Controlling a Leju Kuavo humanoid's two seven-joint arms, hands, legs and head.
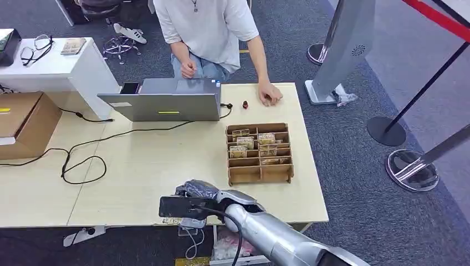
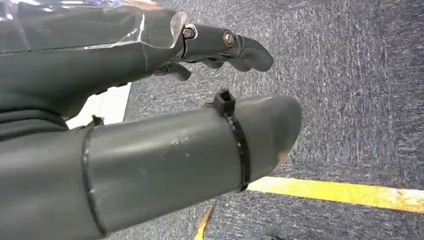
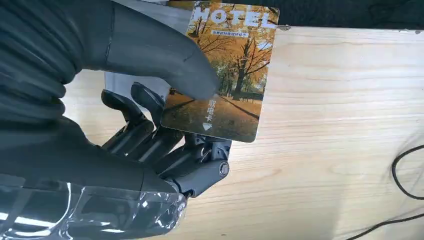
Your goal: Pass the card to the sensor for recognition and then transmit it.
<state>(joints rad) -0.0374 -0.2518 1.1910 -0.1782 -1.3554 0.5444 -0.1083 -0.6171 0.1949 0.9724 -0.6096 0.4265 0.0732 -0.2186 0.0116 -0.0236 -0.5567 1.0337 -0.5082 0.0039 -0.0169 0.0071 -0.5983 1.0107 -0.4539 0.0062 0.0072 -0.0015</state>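
Closest to the head camera, the right hand (image 1: 195, 202) sits over the near edge of the wooden table (image 1: 155, 166), and its wrist view shows the hotel key card (image 3: 224, 75) pinched between the thick grey thumb (image 3: 165, 57), pressed on the printed face, and the darker fingers (image 3: 150, 135) folded in behind it. Only a patch at the middle of the card's left edge is covered by the thumb, while the end bearing the word HOTEL sticks out to the side of the thumb; the card's long axis runs crosswise to the thumb. That free end is what the coming move depends on, I judge, since it has to be laid over a reader. I cannot tell which object is the sensor: the dark flat device (image 1: 176, 207) that touches or overlaps the hand in the head view is the camera on my own right wrist, not the reader. The left hand (image 2: 220, 47) hangs over grey carpet with a yellow floor line (image 2: 340, 192), fingers loosely spread and holding nothing, so the right hand is the nearer one for the job. Further out stands a wooden card rack (image 1: 259, 153) with more cards, then a laptop (image 1: 166, 100), and beyond the table a person whose hand (image 1: 270, 94) rests on its far edge.
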